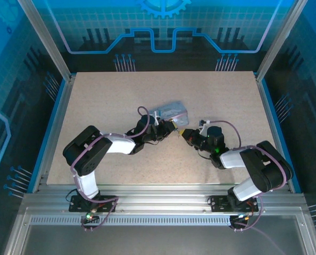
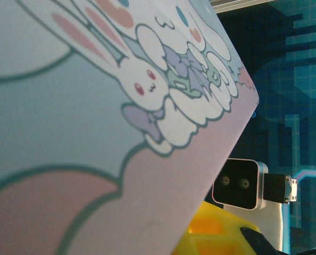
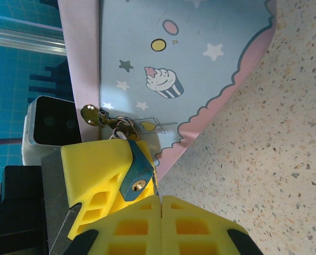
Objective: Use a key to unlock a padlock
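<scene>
The padlock (image 3: 136,169), bluish with a brass keyhole facing me, hangs from the rings (image 3: 122,126) on the latch of the cartoon-printed tin box (image 3: 190,64). My left gripper (image 1: 171,128) is shut on it; its yellow fingers (image 3: 94,170) pinch the lock body from both sides. My right gripper (image 3: 160,204) is shut, fingers pressed together just below the lock. A thin dark sliver, the key (image 3: 156,183), pokes from their seam, right beside the keyhole. In the left wrist view the tin box (image 2: 94,106) hides the lock.
The tin box (image 1: 171,111) lies tilted on the speckled table (image 1: 121,95) just behind both grippers, which meet at mid-table. The right wrist camera (image 2: 240,183) sits close to the left wrist. Aluminium frame posts and blue walls surround the table.
</scene>
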